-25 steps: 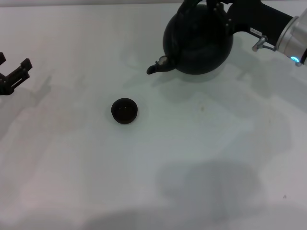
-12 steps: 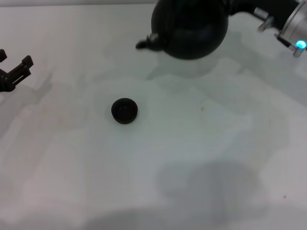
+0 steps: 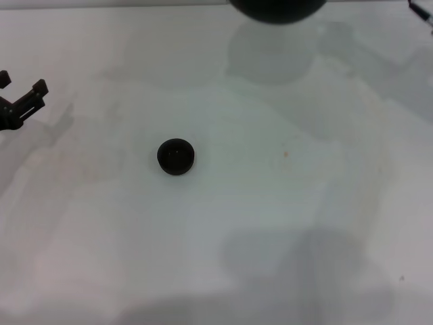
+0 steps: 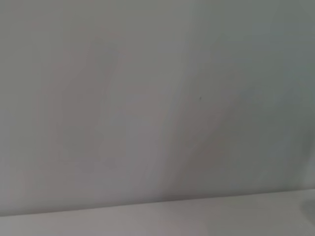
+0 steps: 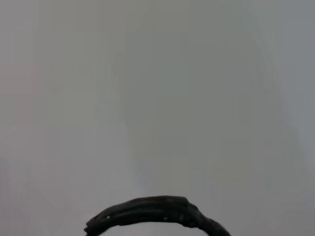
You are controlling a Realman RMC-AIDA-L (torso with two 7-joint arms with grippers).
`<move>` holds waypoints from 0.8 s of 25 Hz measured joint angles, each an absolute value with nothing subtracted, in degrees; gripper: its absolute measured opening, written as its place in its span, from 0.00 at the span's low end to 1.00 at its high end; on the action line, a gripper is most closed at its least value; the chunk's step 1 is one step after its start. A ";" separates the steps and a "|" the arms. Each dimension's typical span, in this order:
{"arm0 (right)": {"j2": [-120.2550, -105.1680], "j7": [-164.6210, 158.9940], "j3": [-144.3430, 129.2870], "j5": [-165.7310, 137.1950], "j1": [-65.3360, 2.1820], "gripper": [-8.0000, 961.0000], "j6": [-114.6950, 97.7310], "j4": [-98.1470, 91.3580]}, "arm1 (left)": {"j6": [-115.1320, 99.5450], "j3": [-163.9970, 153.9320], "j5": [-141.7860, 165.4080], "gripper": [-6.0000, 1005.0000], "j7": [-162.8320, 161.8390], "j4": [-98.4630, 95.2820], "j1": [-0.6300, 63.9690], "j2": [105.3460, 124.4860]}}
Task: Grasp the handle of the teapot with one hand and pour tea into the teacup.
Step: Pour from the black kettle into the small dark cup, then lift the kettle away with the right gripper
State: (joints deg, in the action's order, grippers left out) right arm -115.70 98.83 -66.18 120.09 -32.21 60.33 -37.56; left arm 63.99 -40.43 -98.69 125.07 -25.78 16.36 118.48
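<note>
We judged the pot (image 3: 277,10), beyond the cup (image 3: 176,156), heavy and best carried by its handle (image 5: 152,211); right pincer's state: holding the pot by its handle.

The teapot (image 3: 277,9) has gone up off the tabletop (image 3: 270,203) and away toward the far edge, so only its rounded underside shows at the top of the head view, spout and right arm out of sight.
</note>
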 joint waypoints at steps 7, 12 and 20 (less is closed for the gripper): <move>-115.33 93.74 -79.66 117.83 -22.82 0.15 44.19 -61.48 | 63.96 -40.34 -98.70 0.79 125.07 -25.75 16.19 118.48; -115.32 96.22 -87.25 111.07 -17.70 0.15 34.93 -71.77 | 63.90 -40.33 -98.70 0.79 125.07 -25.69 16.11 118.48; -115.48 103.60 -101.65 104.07 -12.13 0.15 19.64 -78.74 | 63.89 -40.23 -98.70 0.79 125.63 -24.95 15.89 118.48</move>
State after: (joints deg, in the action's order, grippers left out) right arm -115.48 103.60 -101.65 104.07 -12.13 19.64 -78.74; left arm 63.88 -40.23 -98.70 125.63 -24.95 15.89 118.48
